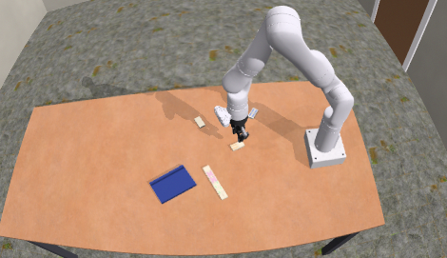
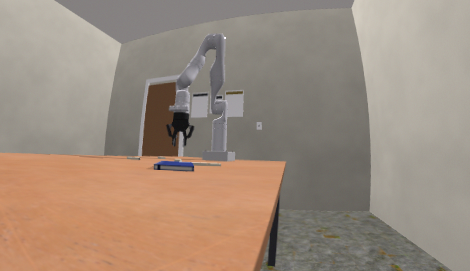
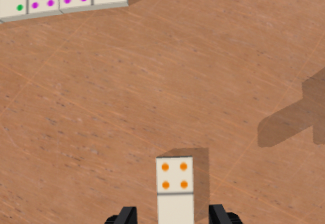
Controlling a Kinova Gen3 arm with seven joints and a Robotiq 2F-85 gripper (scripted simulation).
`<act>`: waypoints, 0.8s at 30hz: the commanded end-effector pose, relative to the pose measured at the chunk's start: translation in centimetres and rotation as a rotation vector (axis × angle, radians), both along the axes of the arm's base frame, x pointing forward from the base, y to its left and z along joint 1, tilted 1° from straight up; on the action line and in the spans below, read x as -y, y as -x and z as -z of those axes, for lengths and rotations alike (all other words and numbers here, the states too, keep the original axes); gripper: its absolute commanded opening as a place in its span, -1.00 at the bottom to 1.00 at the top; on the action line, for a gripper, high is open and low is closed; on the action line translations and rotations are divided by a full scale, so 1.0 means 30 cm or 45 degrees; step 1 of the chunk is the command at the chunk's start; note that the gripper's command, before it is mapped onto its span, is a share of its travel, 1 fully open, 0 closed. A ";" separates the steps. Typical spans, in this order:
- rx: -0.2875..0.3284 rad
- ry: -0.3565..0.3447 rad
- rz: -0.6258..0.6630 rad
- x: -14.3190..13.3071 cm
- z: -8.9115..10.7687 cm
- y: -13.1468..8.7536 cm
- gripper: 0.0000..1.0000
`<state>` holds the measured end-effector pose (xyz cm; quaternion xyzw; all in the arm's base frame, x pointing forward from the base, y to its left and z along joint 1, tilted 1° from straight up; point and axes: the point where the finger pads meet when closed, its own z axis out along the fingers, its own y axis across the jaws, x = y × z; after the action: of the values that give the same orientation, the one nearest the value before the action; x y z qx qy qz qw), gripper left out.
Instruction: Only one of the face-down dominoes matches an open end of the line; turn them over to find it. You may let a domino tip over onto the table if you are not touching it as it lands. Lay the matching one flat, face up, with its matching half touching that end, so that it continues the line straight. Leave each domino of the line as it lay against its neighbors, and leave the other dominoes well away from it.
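A face-up domino (image 1: 237,146) (image 2: 178,160) (image 3: 175,175) lies flat on the table; one half has four orange dots, the other half looks blank where it shows. My gripper (image 1: 242,138) (image 2: 181,143) (image 3: 173,215) is partly open and empty above it, with one finger to each side of its blank half in the wrist view. The line (image 1: 215,182) (image 2: 207,164) (image 3: 8,9) has green and magenta dots; its end nearer me in the wrist view looks blank, and its far end is cut off there. A cream domino (image 1: 200,122) and a greyish, shaded domino (image 1: 253,113) lie farther back, faces unclear.
A blue flat box-like object (image 1: 172,184) (image 2: 174,165) lies just beside the line, on the side away from the robot base. The robot base (image 1: 325,148) (image 2: 219,155) stands at the right of the table. The arm's shadow falls across the table.
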<state>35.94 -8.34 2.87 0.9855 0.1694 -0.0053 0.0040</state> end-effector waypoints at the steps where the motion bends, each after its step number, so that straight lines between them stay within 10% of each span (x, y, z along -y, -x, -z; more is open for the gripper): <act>1: 0.002 0.000 0.000 0.000 -0.002 -0.002 -0.03; 24: 0.001 0.000 0.001 0.001 0.035 -0.002 -0.03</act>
<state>35.95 -8.37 1.91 0.9856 0.1689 -0.0057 0.0040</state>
